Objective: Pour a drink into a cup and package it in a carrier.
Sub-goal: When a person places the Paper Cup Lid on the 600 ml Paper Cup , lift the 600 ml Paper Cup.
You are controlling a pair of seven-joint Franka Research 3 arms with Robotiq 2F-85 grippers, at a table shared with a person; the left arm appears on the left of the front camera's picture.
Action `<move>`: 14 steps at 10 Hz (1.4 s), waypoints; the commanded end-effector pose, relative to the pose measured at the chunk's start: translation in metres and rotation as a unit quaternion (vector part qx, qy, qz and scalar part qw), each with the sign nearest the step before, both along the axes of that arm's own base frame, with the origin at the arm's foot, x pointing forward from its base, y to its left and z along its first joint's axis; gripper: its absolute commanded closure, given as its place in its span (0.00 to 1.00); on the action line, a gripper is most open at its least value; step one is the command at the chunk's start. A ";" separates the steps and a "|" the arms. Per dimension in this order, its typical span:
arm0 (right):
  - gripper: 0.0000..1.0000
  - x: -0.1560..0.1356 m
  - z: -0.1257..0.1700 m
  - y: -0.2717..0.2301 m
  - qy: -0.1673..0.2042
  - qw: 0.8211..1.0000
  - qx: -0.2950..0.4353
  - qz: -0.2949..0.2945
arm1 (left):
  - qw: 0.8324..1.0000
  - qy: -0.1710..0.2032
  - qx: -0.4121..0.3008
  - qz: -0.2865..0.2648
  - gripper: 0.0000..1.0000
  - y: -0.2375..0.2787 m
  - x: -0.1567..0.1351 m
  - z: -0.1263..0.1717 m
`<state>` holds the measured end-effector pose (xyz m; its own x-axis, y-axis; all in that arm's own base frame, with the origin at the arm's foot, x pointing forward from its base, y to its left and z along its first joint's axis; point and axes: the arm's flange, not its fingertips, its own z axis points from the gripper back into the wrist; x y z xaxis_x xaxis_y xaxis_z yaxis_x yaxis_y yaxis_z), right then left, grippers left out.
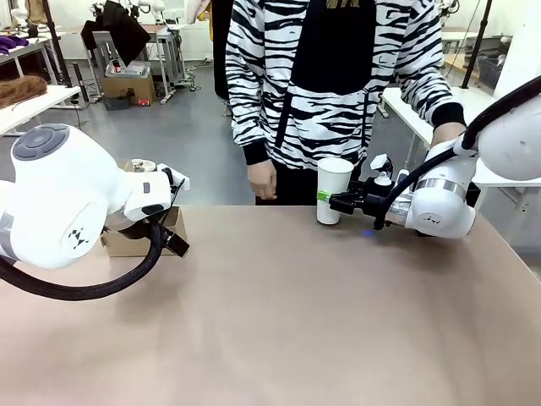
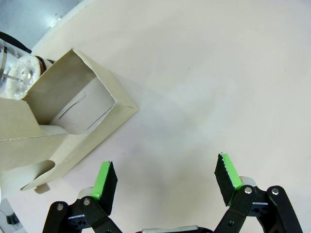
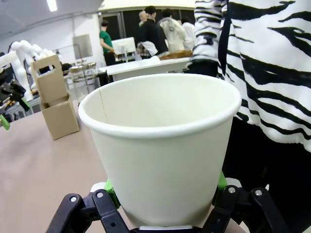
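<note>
Near the far edge of the table, toward the robot's right, the white paper cup (image 1: pixel 333 179) stands upright with its mouth up. The right gripper (image 1: pixel 336 203) is clamped on its lower wall from the side, a green pad on each flank. The right wrist view shows a clean white inner wall with no liquid as far down as can be seen; the bottom is hidden. Pouring turns on what sits across the table: the glass vessel (image 2: pixel 14 68) is well apart from the cup, over on the robot's left, upright, just behind the brown cardboard carrier (image 2: pixel 77 107). Its contents cannot be read from here. The left gripper (image 2: pixel 165 170) is by far the nearer one. Its jaws are spread wide and empty, hovering over bare tabletop just beside the carrier, which lies between the fingers and the vessel. I judge that the left arm would have to reach past or around the cardboard to take the vessel. The table (image 1: pixel 279 321) is a plain, matte, pale tan sheet. A person (image 1: pixel 330 76) in a black-and-white striped top stands at its far side, one hand (image 1: pixel 264 179) hanging near the cup without touching it. Beyond are a grey floor, other work tables and more people.
</note>
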<state>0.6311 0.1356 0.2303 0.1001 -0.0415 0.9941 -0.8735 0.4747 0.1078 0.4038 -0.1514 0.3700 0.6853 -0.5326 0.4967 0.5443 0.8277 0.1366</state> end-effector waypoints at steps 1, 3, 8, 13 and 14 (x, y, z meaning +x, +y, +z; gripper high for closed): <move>0.19 0.001 0.003 0.001 0.003 1.000 0.006 -0.001 | 1.000 0.000 -0.001 -0.001 0.00 0.000 0.000 0.000; 0.19 0.001 0.003 0.001 0.003 1.000 0.006 -0.001 | 1.000 0.000 -0.001 -0.001 0.00 0.000 0.000 0.000; 0.19 0.001 0.003 0.001 0.003 1.000 0.006 -0.001 | 1.000 0.000 -0.001 -0.001 0.00 0.000 0.000 0.000; 0.19 0.001 0.003 0.001 0.003 1.000 0.006 -0.001 | 1.000 0.000 -0.001 -0.001 0.00 0.000 0.000 0.000; 0.19 0.001 0.003 0.001 0.003 1.000 0.006 -0.001 | 1.000 0.000 -0.001 -0.001 0.00 0.000 0.000 0.000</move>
